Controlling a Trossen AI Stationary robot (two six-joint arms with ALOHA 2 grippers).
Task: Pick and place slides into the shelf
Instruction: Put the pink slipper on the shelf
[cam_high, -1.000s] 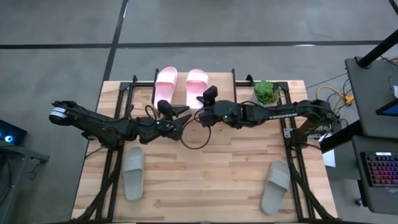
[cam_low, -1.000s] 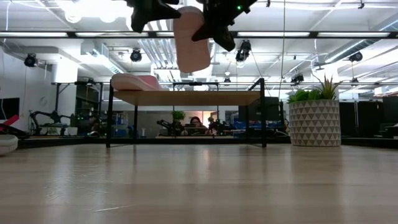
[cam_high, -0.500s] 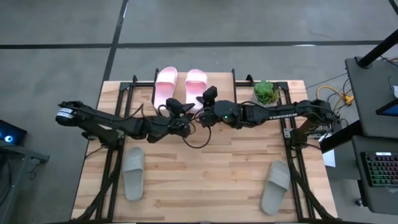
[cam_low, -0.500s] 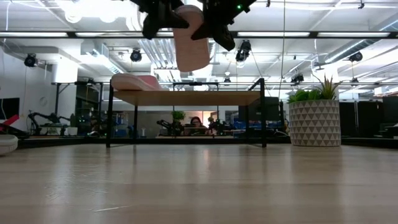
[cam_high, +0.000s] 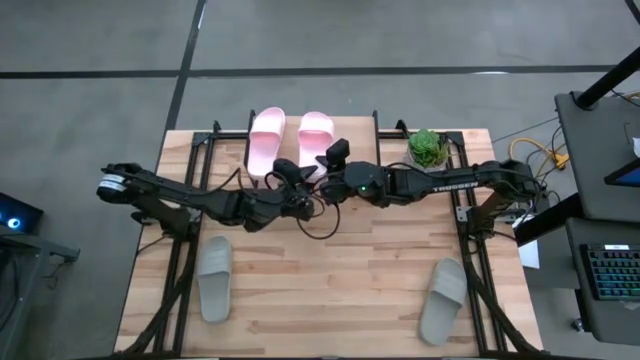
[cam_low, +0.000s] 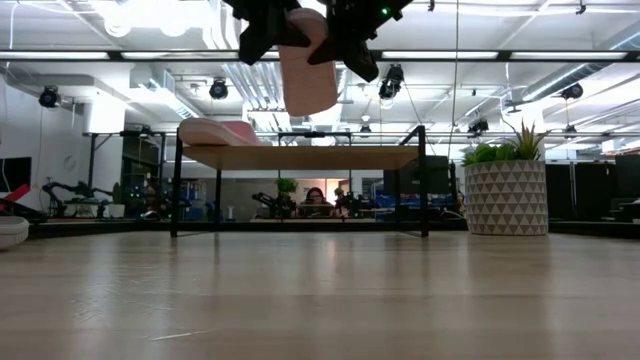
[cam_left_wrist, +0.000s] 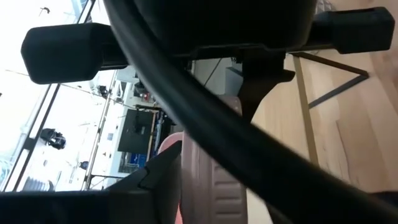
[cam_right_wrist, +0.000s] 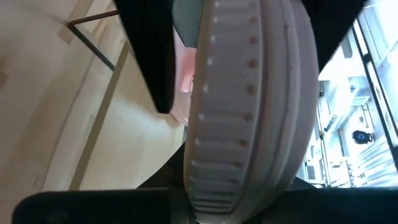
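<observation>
One pink slide lies sole down on the left end of the shelf, also seen in the low view. My right gripper is shut on the other pink slide, held up over the shelf top. My left gripper is open right beside that slide, on its left; whether it touches cannot be told. Two grey slides lie flat on the near part of the table. My right gripper pinches the pink slide between its two fingers near the slide's upper, near end, with its ridged sole edge facing the wrist camera. The slide is lifted clear and hangs steeply, its free end above the shelf top.
A potted plant stands at the shelf's right end, its patterned pot on the table. Black frame rails run along both table sides. A cable loops under the left wrist. A person sits in the room behind.
My left gripper has moved toward the table's right and a little toward the far edge, closing in on the hanging pink slide. The right gripper and the slide it holds have stayed where they were.
</observation>
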